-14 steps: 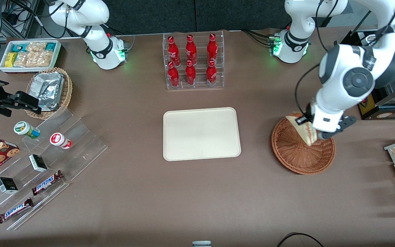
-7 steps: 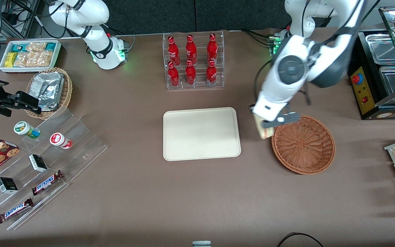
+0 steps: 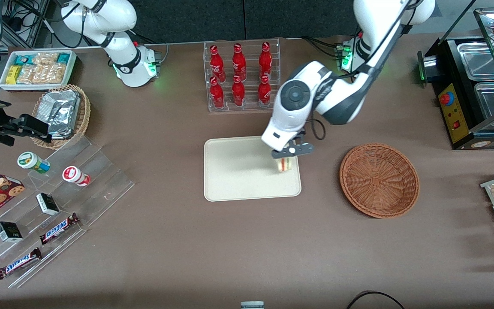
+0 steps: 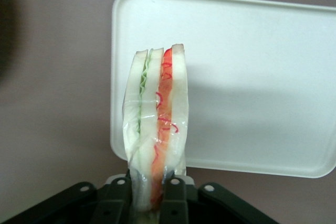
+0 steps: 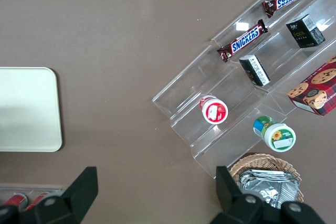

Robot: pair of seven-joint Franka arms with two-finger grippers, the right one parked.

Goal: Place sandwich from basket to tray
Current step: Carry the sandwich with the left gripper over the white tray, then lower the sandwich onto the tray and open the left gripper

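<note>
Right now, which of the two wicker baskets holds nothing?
The reddish-brown basket toward the working arm's end. The smaller tan basket holds foil packs. The gripper holds the sandwich over the tray.

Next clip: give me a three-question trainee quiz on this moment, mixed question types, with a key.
1. True or false: the sandwich lies in the basket.
2. The gripper is above: A) the bottle rack, B) the tray, C) the basket.
3. Fill in: the gripper is shut on the ____.

Key:
1. False. The basket holds nothing; the sandwich is in the gripper.
2. B. It is over the tray's edge nearest the basket.
3. Sandwich, held on edge, filling layers showing.
</note>
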